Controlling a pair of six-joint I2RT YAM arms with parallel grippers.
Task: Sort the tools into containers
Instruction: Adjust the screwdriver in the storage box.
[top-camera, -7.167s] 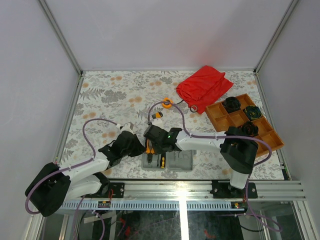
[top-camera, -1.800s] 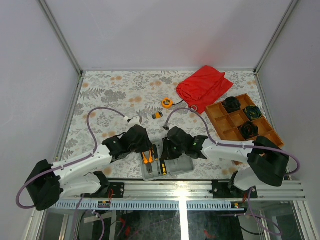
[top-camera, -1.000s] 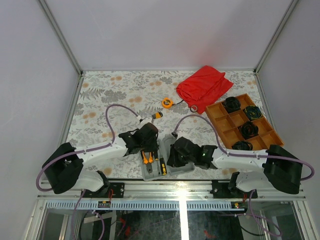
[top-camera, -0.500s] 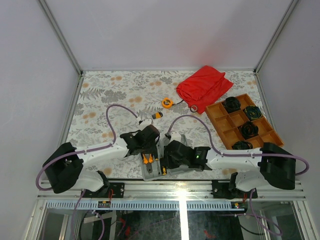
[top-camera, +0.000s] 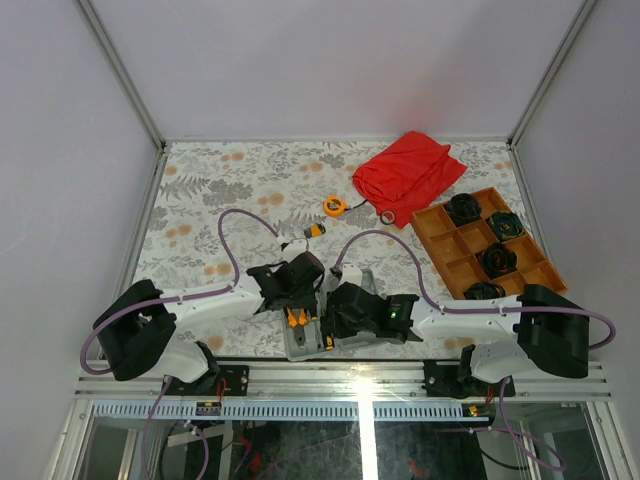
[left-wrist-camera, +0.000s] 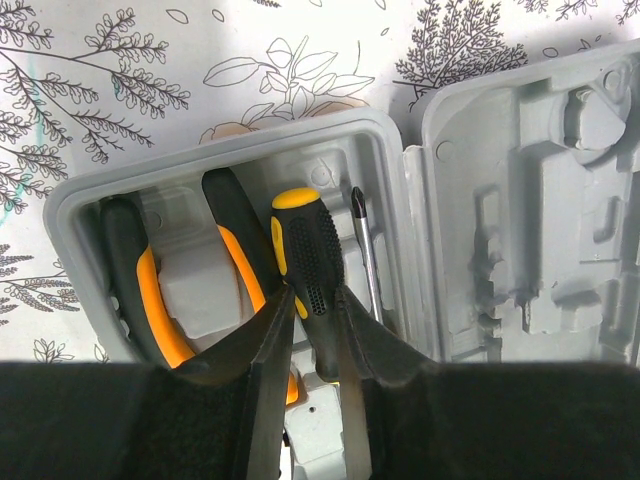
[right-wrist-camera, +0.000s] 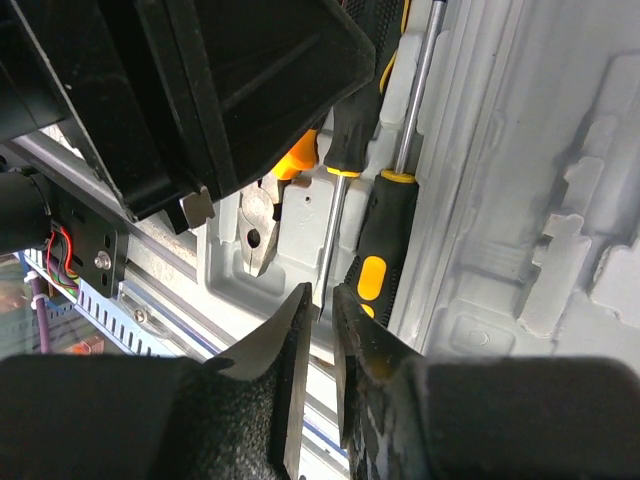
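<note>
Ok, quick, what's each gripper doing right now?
Left gripper: part open over the black-and-yellow screwdriver's handle, not yet gripping it.
Right gripper: jaws narrowly parted around a thin screwdriver shaft; grip cannot be told.

We see the grey case (left-wrist-camera: 520, 200) as matt moulded plastic, faintly grainy; the screwdriver (left-wrist-camera: 310, 265) has a black grip, dimpled and rubbery-looking, under a smooth orange cap; the thin shaft (left-wrist-camera: 366, 260) beside it is bright polished metal; the pliers (left-wrist-camera: 150, 300) wear smooth orange-and-black handle sleeves; the table cover (left-wrist-camera: 120, 90) looks matt and printed; the red cloth (top-camera: 408, 170) is soft, creased fabric.
</note>
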